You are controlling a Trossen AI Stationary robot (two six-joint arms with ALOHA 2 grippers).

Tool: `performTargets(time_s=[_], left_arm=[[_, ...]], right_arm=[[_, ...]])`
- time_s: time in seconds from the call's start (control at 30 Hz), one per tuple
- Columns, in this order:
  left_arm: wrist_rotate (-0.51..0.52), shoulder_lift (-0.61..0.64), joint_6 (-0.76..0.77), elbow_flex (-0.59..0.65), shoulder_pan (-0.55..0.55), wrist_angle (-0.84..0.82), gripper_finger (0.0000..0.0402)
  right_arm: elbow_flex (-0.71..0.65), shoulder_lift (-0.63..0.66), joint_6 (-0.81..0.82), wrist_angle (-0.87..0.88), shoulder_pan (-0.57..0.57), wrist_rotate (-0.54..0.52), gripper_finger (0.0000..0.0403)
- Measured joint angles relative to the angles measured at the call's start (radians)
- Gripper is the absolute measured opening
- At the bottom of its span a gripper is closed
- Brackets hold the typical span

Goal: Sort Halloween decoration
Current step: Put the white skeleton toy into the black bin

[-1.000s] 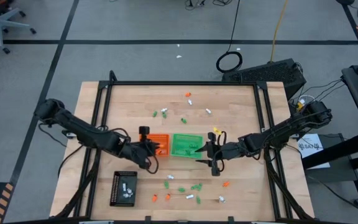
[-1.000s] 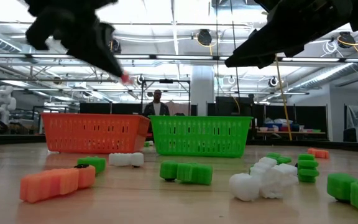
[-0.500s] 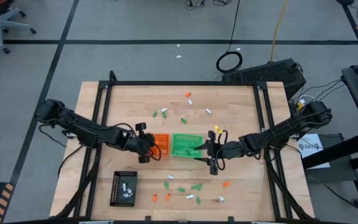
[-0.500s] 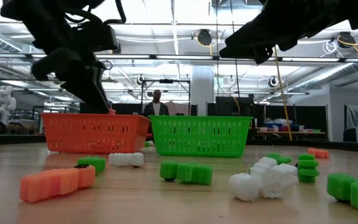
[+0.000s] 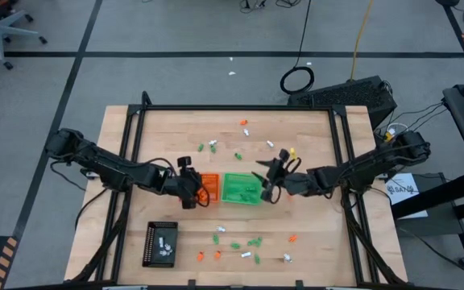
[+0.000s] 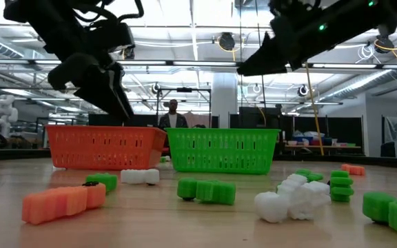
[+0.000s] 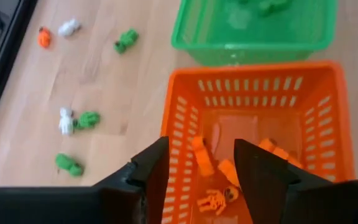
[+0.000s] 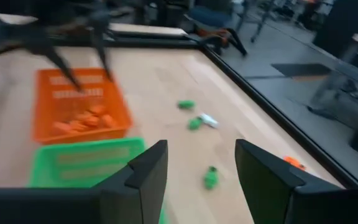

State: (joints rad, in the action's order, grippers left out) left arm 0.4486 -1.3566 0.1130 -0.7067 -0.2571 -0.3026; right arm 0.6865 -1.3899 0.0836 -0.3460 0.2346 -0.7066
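trinkets [image 7: 211,155]: several orange in orange tray [image 7: 328,134], more scattered on bench [image 5: 312,137] | left gripper [image 7: 199,163]: above orange tray, jaws apart, empty | right gripper [image 5: 266,181]: over green tray [image 5: 242,188], jaws apart, empty

We saw bright, even light from ceiling lamps [image 6: 226,41], which glared white in the low view. Shadows on the table [image 5: 312,137] were soft. The right wrist view was smeared with blur, and the near trinkets [image 6: 64,200] looked fuzzy.
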Motion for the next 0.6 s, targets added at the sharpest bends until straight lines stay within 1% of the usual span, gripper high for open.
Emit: performTargets(time_s=[0.2,0.3,0.4,0.47,0.6], left_arm=[[-0.066,0.067,-0.089,0.0,-0.005,-0.001,0.0178],[-0.074,0.123,-0.147,0.0,-0.005,0.003,0.0178],[-0.071,0.175,-0.218,0.0,0.001,0.016,0.0178],[-0.052,0.198,-0.258,0.0,0.014,0.029,0.0178],[-0.003,0.216,-0.303,0.0,0.057,0.054,0.0178]], right_arm=[[0.0,0.0,0.053,0.106,-0.083,0.006,0.0171],[0.0,0.0,0.061,0.14,-0.124,0.063,0.0171],[0.0,0.0,0.045,0.178,-0.167,0.114,0.0171],[0.0,0.0,0.028,0.224,-0.197,0.138,0.0171],[-0.001,0.0,0.041,0.285,-0.258,0.188,0.0171]])
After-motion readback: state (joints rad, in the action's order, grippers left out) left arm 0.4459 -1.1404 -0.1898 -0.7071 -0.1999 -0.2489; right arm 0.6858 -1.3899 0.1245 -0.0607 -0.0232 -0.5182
